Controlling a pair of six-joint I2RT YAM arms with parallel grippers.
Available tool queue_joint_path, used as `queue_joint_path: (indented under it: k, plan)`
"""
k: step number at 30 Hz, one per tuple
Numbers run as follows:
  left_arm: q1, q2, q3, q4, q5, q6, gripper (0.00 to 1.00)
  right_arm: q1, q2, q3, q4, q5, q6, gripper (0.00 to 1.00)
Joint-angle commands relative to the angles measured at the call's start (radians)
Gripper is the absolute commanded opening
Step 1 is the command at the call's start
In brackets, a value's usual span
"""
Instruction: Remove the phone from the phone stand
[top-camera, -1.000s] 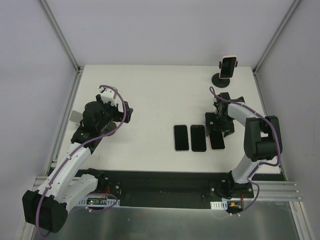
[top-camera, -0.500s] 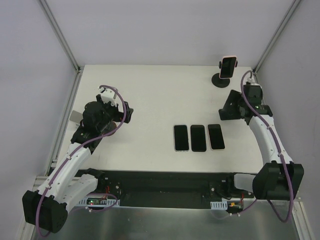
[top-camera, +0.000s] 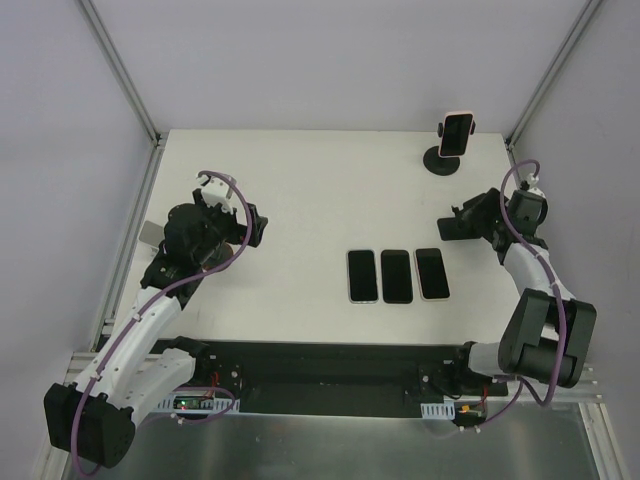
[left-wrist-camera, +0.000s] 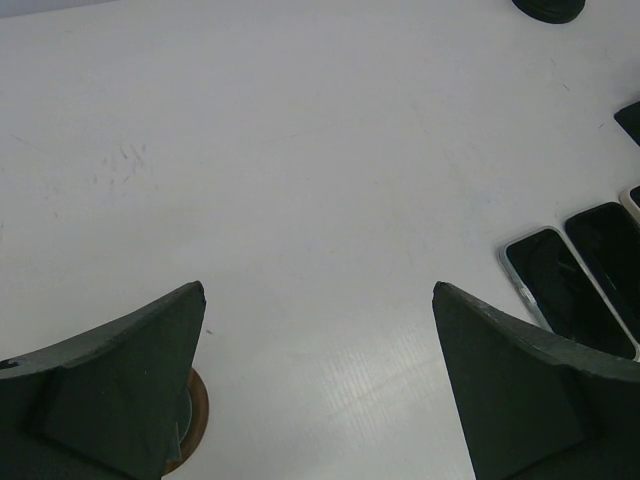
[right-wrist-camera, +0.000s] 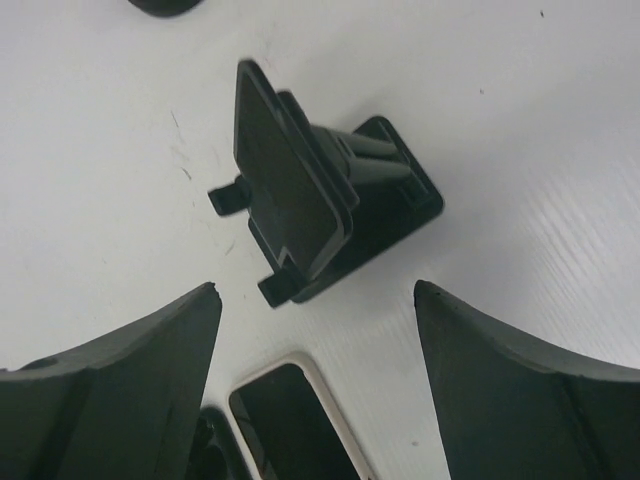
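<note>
Withdrawn rightward, the open-jawed right gripper (right-wrist-camera: 318, 292) is positioned nearer the upright pink-edged black-screened phone (top-camera: 457, 133), standing beyond its jaws.

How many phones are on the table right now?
4. Three lie flat in a row mid-table: left phone, middle phone, right phone. The fourth phone sits upright in the phone stand at the far right corner.

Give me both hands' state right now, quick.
Left hand: open, holding nothing.
Right hand: open, holding nothing.
</note>
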Motion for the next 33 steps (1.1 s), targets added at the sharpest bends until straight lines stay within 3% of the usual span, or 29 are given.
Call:
queue_joint_path:
  k: [1, 10, 20, 28, 33]
  plan:
    - [0.007, -0.027, -0.006, 0.043, 0.025, -0.007, 0.95, -0.024, 0.056, 0.009, 0.240, -0.063, 0.053, 0.79]
    - [0.007, -0.041, -0.006, 0.043, 0.028, -0.002, 0.95, -0.034, 0.185, 0.026, 0.401, -0.160, 0.062, 0.58]
    - [0.009, -0.045, -0.005, 0.043, 0.091, 0.007, 0.95, -0.031, 0.203, 0.049, 0.455, -0.325, 0.006, 0.02]
    - [0.007, -0.042, 0.041, 0.018, 0.284, 0.048, 0.96, 0.038, 0.174, 0.146, 0.430, -0.514, -0.049, 0.01]
    - [0.007, -0.007, 0.130, -0.042, 0.433, 0.090, 0.93, 0.165, 0.140, 0.244, 0.343, -0.650, -0.118, 0.01]
